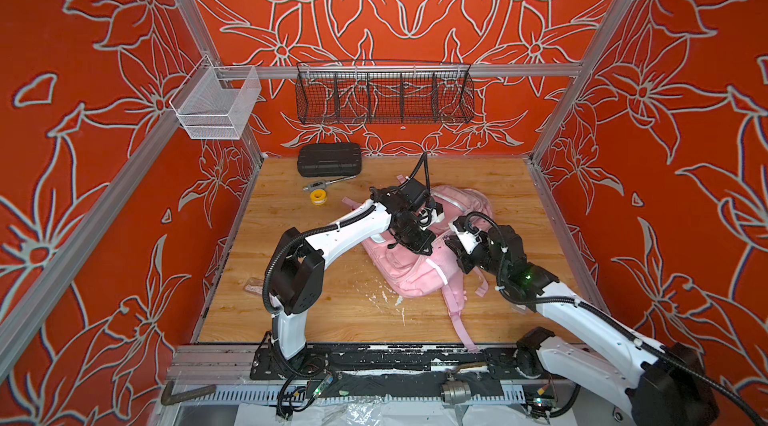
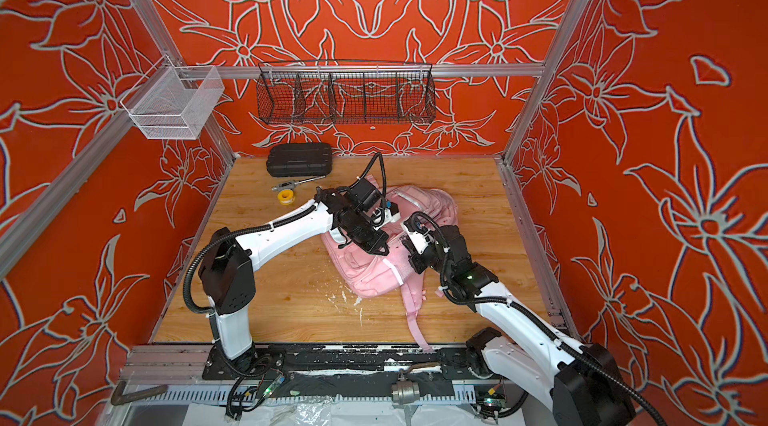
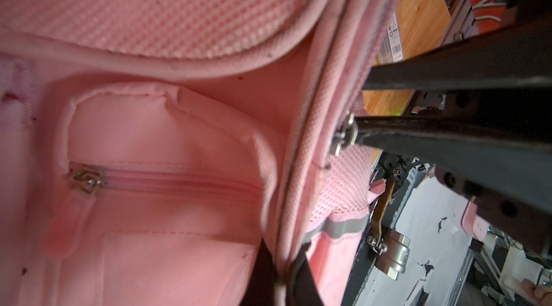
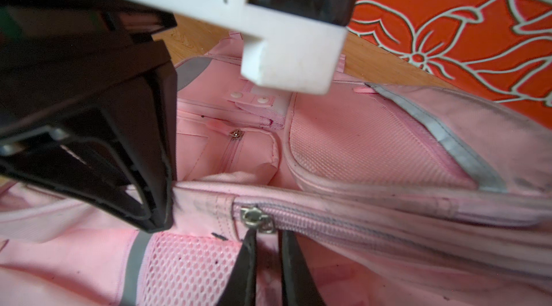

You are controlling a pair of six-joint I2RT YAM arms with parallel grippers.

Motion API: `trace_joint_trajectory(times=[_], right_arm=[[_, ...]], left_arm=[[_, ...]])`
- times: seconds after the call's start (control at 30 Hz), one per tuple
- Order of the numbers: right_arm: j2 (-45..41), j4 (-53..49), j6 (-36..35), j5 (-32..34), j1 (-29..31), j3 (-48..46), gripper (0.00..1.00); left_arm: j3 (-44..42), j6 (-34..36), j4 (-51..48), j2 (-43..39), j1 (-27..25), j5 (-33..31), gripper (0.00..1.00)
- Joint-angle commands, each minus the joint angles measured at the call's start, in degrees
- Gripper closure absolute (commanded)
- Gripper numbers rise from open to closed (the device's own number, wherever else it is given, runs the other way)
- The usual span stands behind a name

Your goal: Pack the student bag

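Observation:
The student bag [image 1: 415, 274] [image 2: 374, 274], a pale-pink backpack, lies on the wooden table [image 1: 332, 311] in both top views. My left gripper [image 3: 279, 277] [image 1: 428, 249] is shut on the rim of the bag's opening and holds it up; the pink outside and an outer zipped pocket [image 3: 167, 188] show. My right gripper [image 4: 267, 247] [image 1: 451, 243] sits just under the metal zipper slider [image 4: 257, 219] [image 3: 343, 137]. Its fingers are drawn close together with the pink zipper pull between them.
A black ribbed case [image 1: 329, 159], a metal tool [image 1: 328, 183] and a yellow tape roll [image 1: 318, 196] lie at the back left. A black wire basket [image 1: 384, 97] and a white mesh basket [image 1: 216, 103] hang on the walls. A bag strap [image 1: 457, 320] trails toward the front edge.

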Motion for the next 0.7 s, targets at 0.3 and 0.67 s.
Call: trace_joint_trajectory(times=[0.3, 0.67], right_arm=[[-1.7, 1.4, 3.1, 4.3, -5.6, 1.2, 0.95], [1.0, 0.7, -3.9, -10.1, -6.5, 2.2, 0.89]], left_arm=[[-2.2, 5.6, -3.8, -5.2, -0.3, -1.4, 1.00], [-0.6, 6.6, -4.4, -5.8, -0.3, 0.0, 1.00]])
